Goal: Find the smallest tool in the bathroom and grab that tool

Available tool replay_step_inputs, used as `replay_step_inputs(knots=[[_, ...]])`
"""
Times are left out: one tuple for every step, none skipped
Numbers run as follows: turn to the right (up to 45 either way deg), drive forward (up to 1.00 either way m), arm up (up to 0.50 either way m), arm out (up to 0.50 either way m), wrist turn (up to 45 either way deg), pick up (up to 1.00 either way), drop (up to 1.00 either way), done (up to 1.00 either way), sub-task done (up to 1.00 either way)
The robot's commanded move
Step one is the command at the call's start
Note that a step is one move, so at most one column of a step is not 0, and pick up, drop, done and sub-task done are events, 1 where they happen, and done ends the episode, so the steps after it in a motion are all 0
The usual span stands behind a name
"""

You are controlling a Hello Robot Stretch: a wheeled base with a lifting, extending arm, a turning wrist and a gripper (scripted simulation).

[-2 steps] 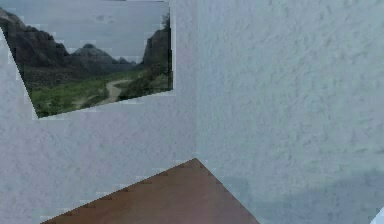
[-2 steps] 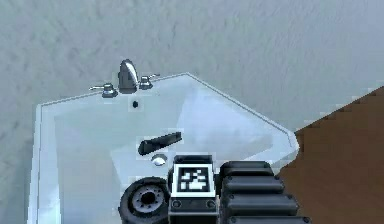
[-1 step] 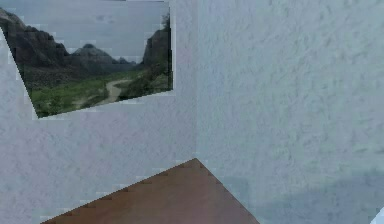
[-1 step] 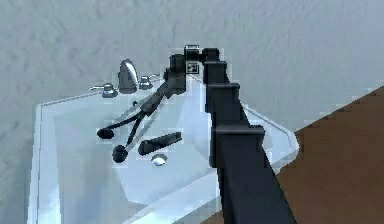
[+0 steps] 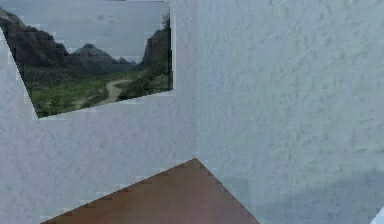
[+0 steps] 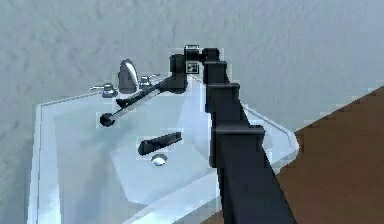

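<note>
In the arm side view my dark arm (image 6: 235,140) reaches out over a white sink (image 6: 60,150) against the wall. The gripper (image 6: 140,100) is at the arm's far end, just in front of the chrome faucet (image 6: 128,75), with thin dark fingers running down-left to a small rounded dark tip (image 6: 106,120) above the basin. A short dark object (image 6: 160,143) lies in the basin near the drain (image 6: 158,160); its kind is unclear. With the sink behind the gripper, I cannot tell whether it holds anything.
A grey textured wall (image 6: 300,40) rises behind the sink, and brown floor (image 6: 340,160) lies at the arm side view's right. The forward view faces a close wall corner with a landscape picture (image 5: 95,55) and a patch of brown floor (image 5: 170,200).
</note>
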Motion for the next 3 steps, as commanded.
replay_step_inputs(knots=[[0.0,0.00,0.00,0.00,27.0,0.00,0.00,0.00,0.00],[0.0,0.00,-0.22,0.00,0.0,0.00,0.00,0.00,0.00],[0.0,0.00,0.00,0.00,0.0,1.00,0.00,0.00,0.00]])
